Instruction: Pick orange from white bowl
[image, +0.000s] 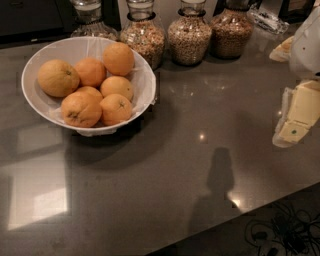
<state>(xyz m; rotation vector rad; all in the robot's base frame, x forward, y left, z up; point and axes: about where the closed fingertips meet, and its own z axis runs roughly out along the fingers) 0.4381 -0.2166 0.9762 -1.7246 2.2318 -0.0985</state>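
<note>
A wide white bowl (65, 49) with a thin liner stands at the back left of the dark counter. It holds several round orange fruits. The orange (58, 78), the largest and palest one, yellowish with a small dark stem dot, lies at the bowl's left side against the rim. Smaller, deeper-orange fruits (116, 108) fill the middle and right of the bowl. My gripper (294, 122), with pale yellow pads, hangs at the far right edge of the view, well away from the bowl and above the counter, holding nothing.
Several glass jars (189, 36) of grains and nuts stand in a row behind and to the right of the bowl. The counter's front edge (240, 220) runs diagonally at the lower right, with tangled black cables on a dark floor beyond. My arm's shadow falls on the counter.
</note>
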